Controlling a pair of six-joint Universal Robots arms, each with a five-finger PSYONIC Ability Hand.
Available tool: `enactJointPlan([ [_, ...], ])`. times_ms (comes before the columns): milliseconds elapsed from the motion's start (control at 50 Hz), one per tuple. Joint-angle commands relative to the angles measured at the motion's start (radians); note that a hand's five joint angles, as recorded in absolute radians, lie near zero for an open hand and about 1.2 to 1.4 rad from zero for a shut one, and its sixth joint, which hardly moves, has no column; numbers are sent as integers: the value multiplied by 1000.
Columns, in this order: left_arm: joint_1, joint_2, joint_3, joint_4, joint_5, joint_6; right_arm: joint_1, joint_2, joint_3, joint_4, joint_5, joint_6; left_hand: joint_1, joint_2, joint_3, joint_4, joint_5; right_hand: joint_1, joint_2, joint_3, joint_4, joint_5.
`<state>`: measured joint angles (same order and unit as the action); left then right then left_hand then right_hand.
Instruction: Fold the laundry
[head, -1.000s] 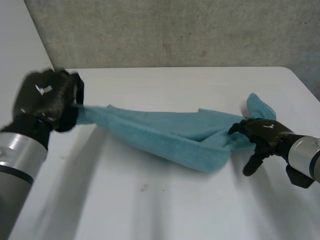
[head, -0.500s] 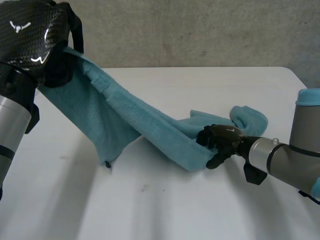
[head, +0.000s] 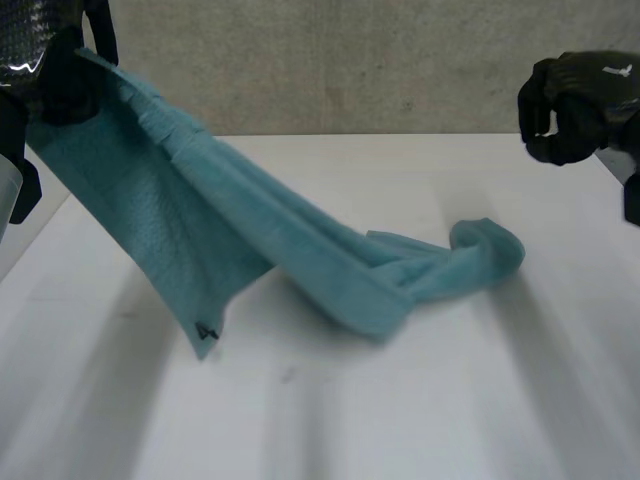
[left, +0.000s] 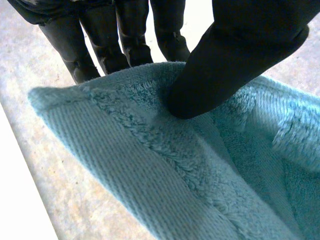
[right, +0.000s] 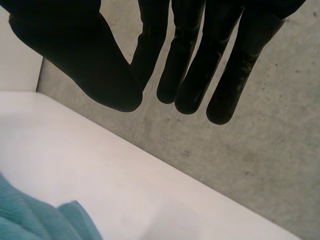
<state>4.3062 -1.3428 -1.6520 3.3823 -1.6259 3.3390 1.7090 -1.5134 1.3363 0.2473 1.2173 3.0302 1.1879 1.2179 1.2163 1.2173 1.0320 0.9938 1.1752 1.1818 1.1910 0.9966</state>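
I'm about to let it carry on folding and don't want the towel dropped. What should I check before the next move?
1. Left hand grip on the towel: ok, the thumb pinches the towel's edge against the fingers.
2. Right hand free: ok, it is open, raised above the table and apart from the towel.
3. Towel spread out: not ok, its far end lies bunched on the table.
4. Towel free of folds: not ok, long folds run along it.
5. Hanging corner off the table: cannot tell.
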Motion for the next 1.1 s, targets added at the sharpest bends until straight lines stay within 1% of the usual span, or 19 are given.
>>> enactJointPlan([
  [20,30,-83,-44,0,6,-33,1,76,-75,119,-35,-163,208,178,180,179,190,403,221,214,205,225],
  [60,30,-113,-52,0,4,-33,9,124,-77,125,-32,-182,208,178,180,179,190,403,221,214,205,225],
  [80,30,-136,-54,-1,3,-36,24,168,-72,130,-30,-185,208,178,180,179,190,284,103,96,87,107],
  [100,30,-136,-54,-1,3,-36,24,168,-72,130,-30,-185,208,178,180,179,190,283,102,95,86,106],
  [120,26,-145,-54,-1,3,-38,52,208,-53,135,-25,-182,208,178,180,179,190,42,-140,-146,-155,-135],
  [160,24,-147,-52,-1,3,-38,87,229,-31,135,-19,-166,208,178,180,179,190,-34,-215,-222,-231,-211],
  [200,21,-145,-43,-1,3,-36,133,237,44,112,2,-98,208,178,180,179,190,-347,-528,-535,-544,-524],
  [340,12,-76,-6,-11,3,-36,161,222,219,-51,7,132,208,178,180,179,190,-354,-535,-542,-551,-531],
  [460,-12,-3,-3,-12,4,-47,195,239,287,-184,-28,304,208,178,180,179,190,-342,-524,-530,-540,-520],
  [580,-43,28,-3,-12,3,-47,313,366,262,-240,-47,311,208,178,180,179,190,-336,-518,-524,-534,-514],
  [760,-51,44,-5,-21,1,-46,366,444,216,-269,-47,318,208,178,180,179,190,-272,-453,-460,-469,-449],
  [800,-51,44,-5,-23,1,-46,383,463,205,-269,-47,323,208,178,180,179,190,-213,-394,-401,-410,-390],
  [820,-51,44,-5,-21,1,-46,402,475,196,-269,-44,323,208,178,180,179,190,-135,-316,-323,-332,-312],
  [840,-51,44,-5,-21,1,-46,408,479,193,-273,-38,325,208,178,180,179,190,61,-120,-127,-136,-116],
  [860,-51,44,-5,-21,1,-46,408,479,193,-273,-38,325,208,178,180,179,190,63,-118,-125,-134,-114],
  [880,-49,42,-5,-21,1,-44,408,481,193,-282,-35,325,208,178,180,179,190,399,218,211,202,222],
  [1020,-33,27,-15,-20,3,-44,385,401,201,-318,62,303,208,178,180,179,190,403,221,214,205,225],
  [1060,-16,24,-25,-21,4,-42,309,264,202,-293,105,260,208,178,180,179,190,403,221,214,205,225],
  [1100,-2,22,-28,-21,6,-42,250,195,199,-264,105,213,208,178,180,179,190,403,221,214,205,225],
])
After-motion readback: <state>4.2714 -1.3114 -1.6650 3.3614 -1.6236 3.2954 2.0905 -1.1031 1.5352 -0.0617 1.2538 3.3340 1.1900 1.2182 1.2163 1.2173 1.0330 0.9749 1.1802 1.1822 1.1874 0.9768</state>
